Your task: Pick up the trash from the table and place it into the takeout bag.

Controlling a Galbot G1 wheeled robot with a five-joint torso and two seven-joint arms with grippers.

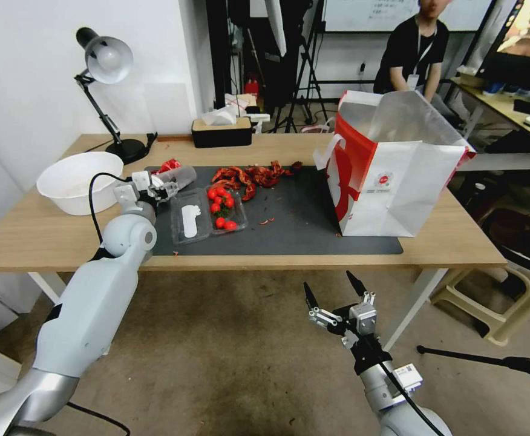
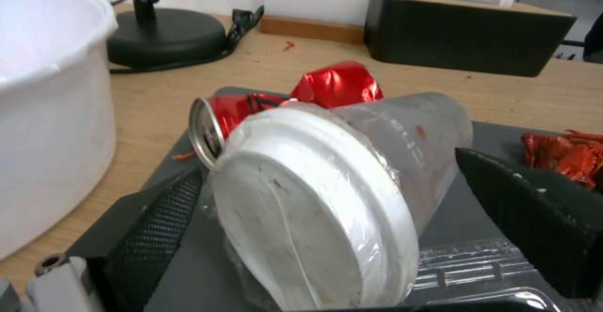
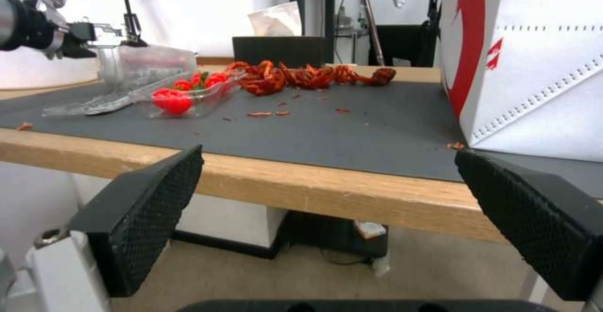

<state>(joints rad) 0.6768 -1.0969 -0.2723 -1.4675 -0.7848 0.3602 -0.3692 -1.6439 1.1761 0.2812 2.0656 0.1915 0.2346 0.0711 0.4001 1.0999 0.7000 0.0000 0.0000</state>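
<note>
From my head, my left claw reaches over the left end of the mat on the desk, arm stretched forward and wrist level, around the clear cup that lies on its side there. The bag stands upright at the mat's right end, well apart from the cup, mouth open. The risk I judge from here: the cup lies just beside the clear tray of tomatoes, so a careless lift could drag that tray or spill it. My right claw hangs below the desk edge, idle, fingers spread wide.

From my left wrist, the cup lies lid-first toward me, its white lid between my two pads. The jaws stand wide, each pad beside the cup; whether either touches it I cannot tell. A crushed red can sits just behind the cup (touching it, by the look), and it may roll when the cup moves. The cup's wall is thin and slick; squeezing near the lid could pop the lid off, or the cup could squirt out sideways.

From my right wrist, the pads gape at the desk's front edge. The bag's wall rises on the mat; it looks light, so a bump from a swinging arm could tip it.
</note>
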